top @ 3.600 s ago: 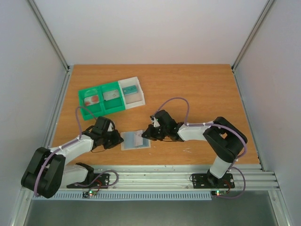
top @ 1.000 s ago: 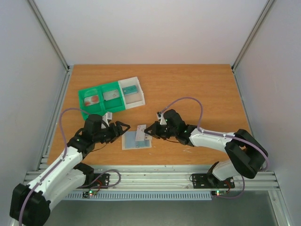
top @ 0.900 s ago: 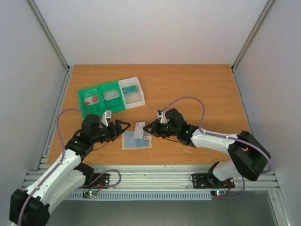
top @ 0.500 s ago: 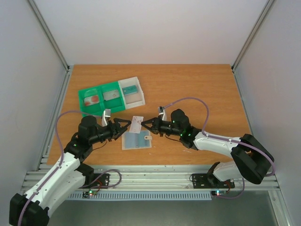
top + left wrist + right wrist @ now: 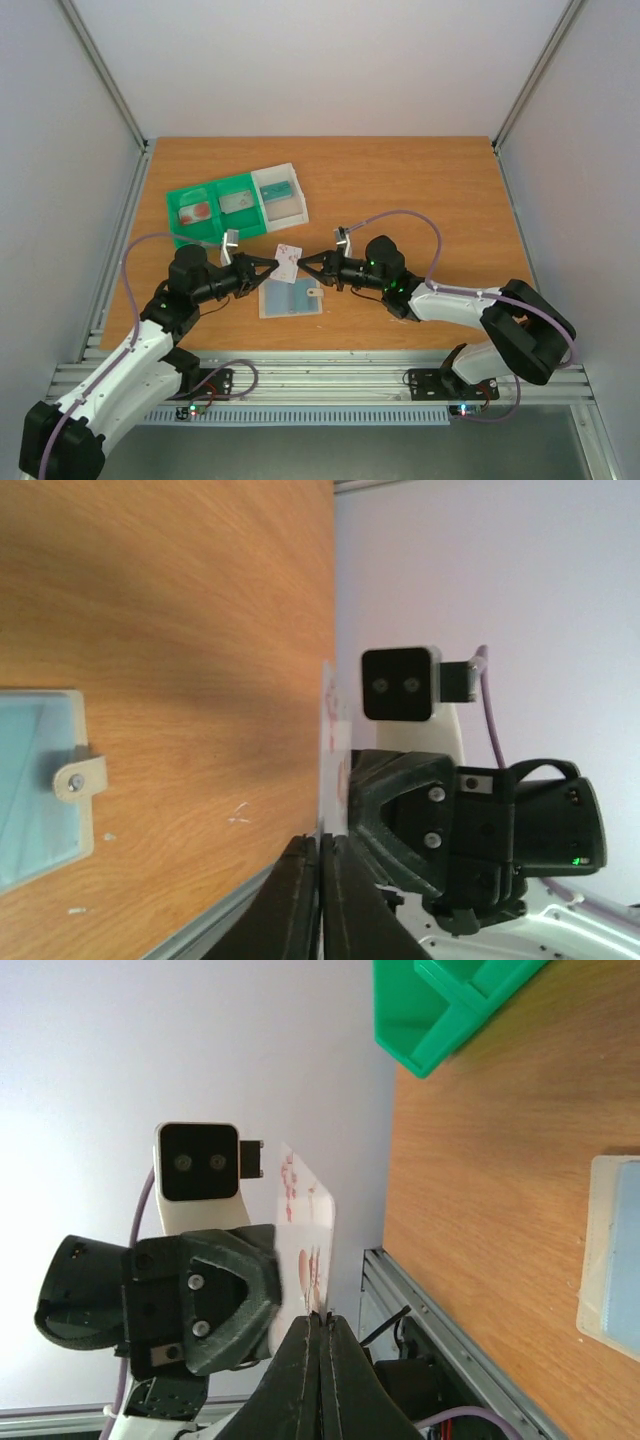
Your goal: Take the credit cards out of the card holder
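A white credit card with red print hangs in the air above the table, gripped from both sides. My left gripper is shut on its left edge and my right gripper on its right edge. In the left wrist view the card is edge-on between the shut jaws. In the right wrist view the card stands above the shut jaws. The pale blue card holder lies flat below, its white tab on the right; it also shows in both wrist views.
A green-and-white three-compartment tray stands at the back left. It holds a red card, a grey card and a teal card. The tray's green corner shows in the right wrist view.
My right gripper has pulled the white card out of the holder and raised it. My left gripper rose to meet it and has closed on the card's other edge.
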